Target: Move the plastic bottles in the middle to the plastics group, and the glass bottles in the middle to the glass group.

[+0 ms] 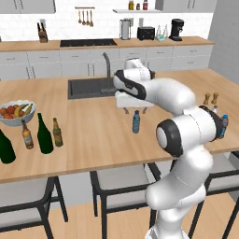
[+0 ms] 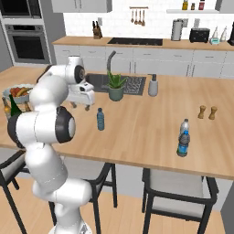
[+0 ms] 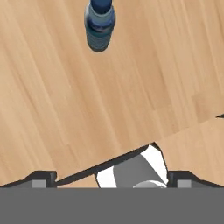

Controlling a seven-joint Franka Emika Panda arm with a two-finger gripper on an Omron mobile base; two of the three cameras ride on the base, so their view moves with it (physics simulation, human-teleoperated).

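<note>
Hand view looks straight down on the wooden worktop [image 3: 144, 78], with the claw's two dark tips spread far apart at the bottom corners and nothing between them; the small blue bottle [image 3: 99, 24] stands upright ahead of them, apart from both tips. From the left base view the claw [image 1: 135, 110] hangs over the middle of the worktop [image 1: 93, 135], just behind the blue bottle [image 1: 136, 122] and in front of the sink [image 1: 88, 87]. Toward the left end stand a brown beer bottle [image 1: 57, 132], a tall green wine bottle [image 1: 44, 134] and a second brown beer bottle [image 1: 27, 135] in a row near the front edge, with a fatter dark green bottle [image 1: 6, 148] at the far left and a fruit bowl [image 1: 17, 112] behind them. Near the right end, in the right base view, a clear white-capped bottle [image 2: 184, 126] and a blue dark-capped bottle [image 2: 183, 144] stand just beside each other by the front edge, with two pepper mills [image 2: 207, 112] farther back.
</note>
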